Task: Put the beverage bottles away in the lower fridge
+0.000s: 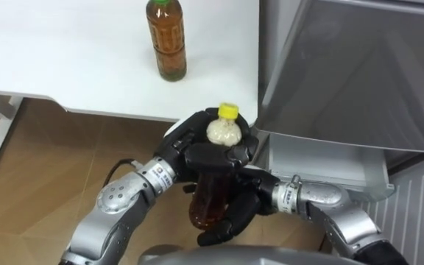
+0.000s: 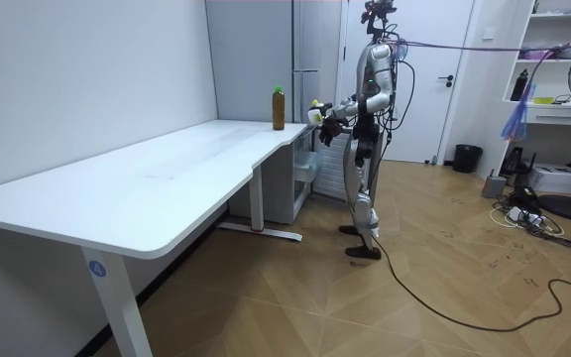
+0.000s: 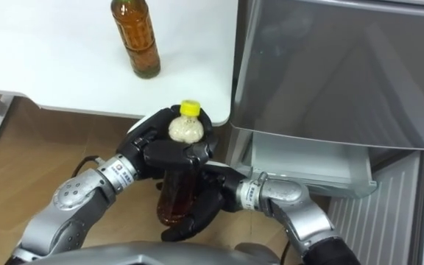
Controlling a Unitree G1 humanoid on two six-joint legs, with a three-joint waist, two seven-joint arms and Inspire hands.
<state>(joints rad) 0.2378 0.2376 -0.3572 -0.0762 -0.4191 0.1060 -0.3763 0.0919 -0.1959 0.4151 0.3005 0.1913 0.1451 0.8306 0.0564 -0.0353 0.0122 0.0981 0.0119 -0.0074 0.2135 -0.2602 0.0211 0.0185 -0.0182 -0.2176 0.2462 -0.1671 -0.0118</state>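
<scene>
Left hand (image 1: 196,149) round bottle (image 1: 210,196) (label unreadable)

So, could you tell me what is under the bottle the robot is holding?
The right hand cups the bottle from below, fingers open, with wooden floor beneath. The bottle's base itself is not covered by that hand.

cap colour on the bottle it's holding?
Yellow: the bottle has a yellow cap, clearest in the left eye view.
</scene>
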